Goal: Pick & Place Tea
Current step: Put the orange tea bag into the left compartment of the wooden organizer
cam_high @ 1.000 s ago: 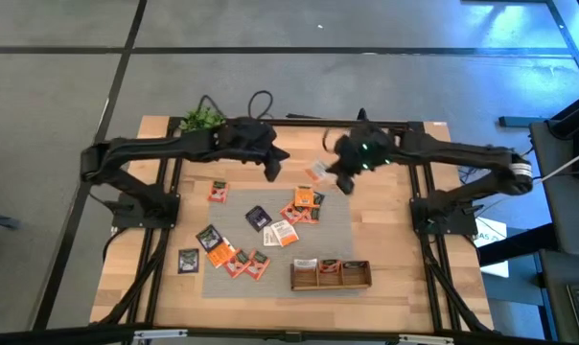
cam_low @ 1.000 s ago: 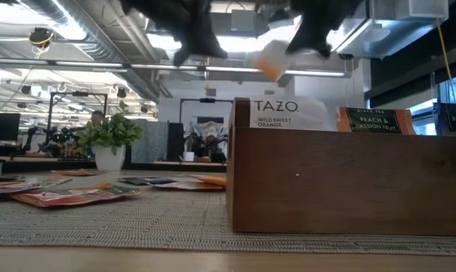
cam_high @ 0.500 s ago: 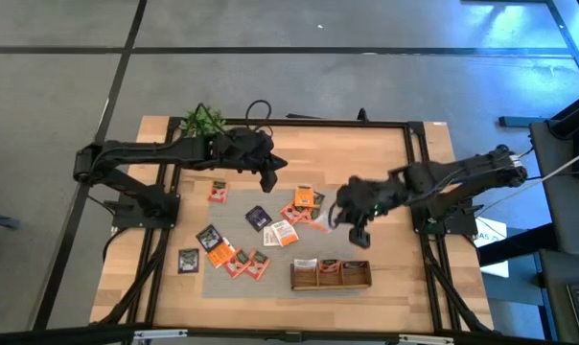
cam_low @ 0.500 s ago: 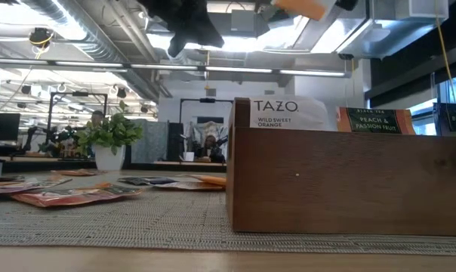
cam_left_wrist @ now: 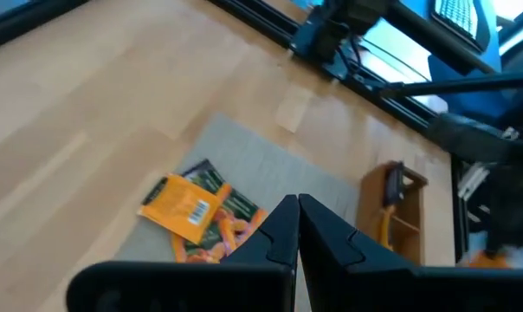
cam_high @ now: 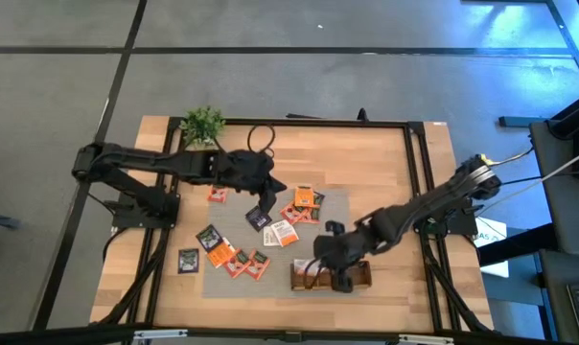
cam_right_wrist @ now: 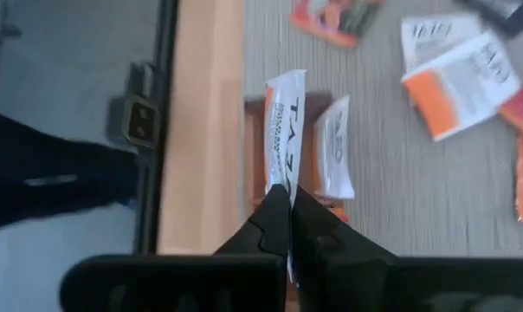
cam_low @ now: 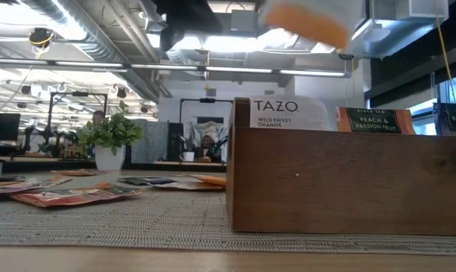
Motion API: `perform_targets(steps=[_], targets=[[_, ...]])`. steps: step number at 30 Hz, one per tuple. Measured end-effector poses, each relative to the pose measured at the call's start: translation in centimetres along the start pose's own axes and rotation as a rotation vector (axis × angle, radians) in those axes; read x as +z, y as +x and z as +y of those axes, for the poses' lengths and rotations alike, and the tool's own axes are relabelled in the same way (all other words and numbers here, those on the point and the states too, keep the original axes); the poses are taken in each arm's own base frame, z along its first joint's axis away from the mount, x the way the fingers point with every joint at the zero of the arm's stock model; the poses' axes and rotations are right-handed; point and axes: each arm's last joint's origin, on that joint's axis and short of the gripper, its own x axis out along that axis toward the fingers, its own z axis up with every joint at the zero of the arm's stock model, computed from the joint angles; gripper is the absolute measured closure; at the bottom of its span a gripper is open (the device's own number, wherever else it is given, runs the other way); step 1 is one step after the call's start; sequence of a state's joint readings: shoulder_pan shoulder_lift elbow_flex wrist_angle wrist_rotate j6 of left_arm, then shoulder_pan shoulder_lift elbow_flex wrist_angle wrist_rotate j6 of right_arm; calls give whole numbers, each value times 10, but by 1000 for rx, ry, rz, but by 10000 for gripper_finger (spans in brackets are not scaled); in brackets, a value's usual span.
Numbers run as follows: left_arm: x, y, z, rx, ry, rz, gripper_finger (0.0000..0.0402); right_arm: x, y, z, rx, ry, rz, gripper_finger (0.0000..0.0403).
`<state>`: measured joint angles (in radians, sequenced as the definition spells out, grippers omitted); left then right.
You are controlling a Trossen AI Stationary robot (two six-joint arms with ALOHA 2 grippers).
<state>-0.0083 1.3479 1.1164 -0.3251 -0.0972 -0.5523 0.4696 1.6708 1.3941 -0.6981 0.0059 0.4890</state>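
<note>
Wooden and long, the tray (cam_high: 305,278) sits at the near edge of the grey mat (cam_high: 337,206), and that is where we find the right gripper (cam_high: 334,275), hanging just over the tray's middle. Its fingers are pinched tight on a white tea bag with orange print (cam_right_wrist: 284,126), which the right wrist view shows edge-on, lined up above one end compartment of the tray. A second white tea bag (cam_right_wrist: 335,147) already stands in that compartment, just beside the held one. From table height we see the held bag only as an orange and white blur (cam_low: 307,19) above the tray's front wall (cam_low: 341,181), clear of it (how far clear we cannot tell).

The left gripper (cam_high: 267,199) hovers over the far part of the mat with its fingers (cam_left_wrist: 283,227) pressed together and nothing between them. Near it lie several overlapping orange and red tea bags (cam_left_wrist: 196,208).

Most of the other tea bags are scattered flat on the mat: a dark one (cam_high: 257,218) beside the left gripper, a white and orange one (cam_high: 282,233) near the middle, and orange and red ones (cam_high: 304,203) just beyond it. One dark bag (cam_high: 188,260) lies on the bare table (cam_high: 385,158) off the mat's left edge. A small potted plant (cam_high: 202,123) stands at the far left corner.
</note>
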Motion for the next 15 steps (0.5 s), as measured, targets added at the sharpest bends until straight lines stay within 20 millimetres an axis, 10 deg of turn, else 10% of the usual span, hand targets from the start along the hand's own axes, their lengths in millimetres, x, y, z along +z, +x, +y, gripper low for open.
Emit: perform_targets(steps=[15], targets=[[-32,-11,-47,36,74,-52,395,-7,45,-5,-101,-129,92,397]])
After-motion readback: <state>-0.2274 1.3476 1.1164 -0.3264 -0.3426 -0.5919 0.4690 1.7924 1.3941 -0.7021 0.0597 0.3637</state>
